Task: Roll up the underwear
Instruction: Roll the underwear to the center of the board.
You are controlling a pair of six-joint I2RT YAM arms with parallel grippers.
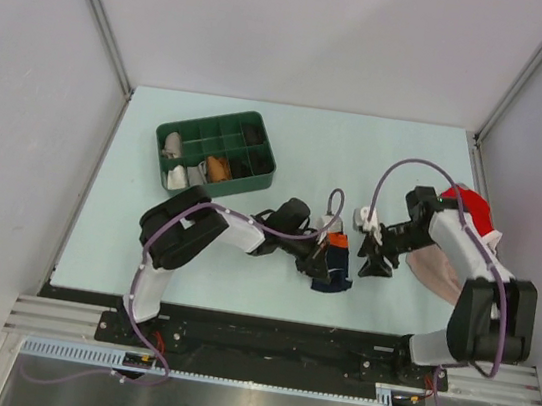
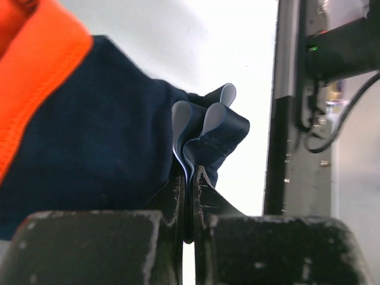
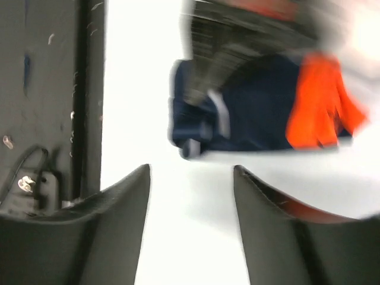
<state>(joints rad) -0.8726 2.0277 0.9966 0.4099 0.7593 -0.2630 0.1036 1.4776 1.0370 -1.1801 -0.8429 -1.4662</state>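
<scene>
the left pincer [image 2: 190, 193] is clenched on a bunched fold of the navy, orange-trimmed underwear [image 2: 89, 148], which sits on the pale table [image 1: 398, 160] between both arms, toward the near edge. the right pincer [image 3: 191, 173] hangs released just beside it.

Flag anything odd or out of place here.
The underwear is a flat folded strip, not a roll: the left gripper pinches a crumpled fold of its edge. The right gripper is open and empty beside it. A red cloth and beige cloth lie heaped by the right arm. Nothing looks damaged.
</scene>
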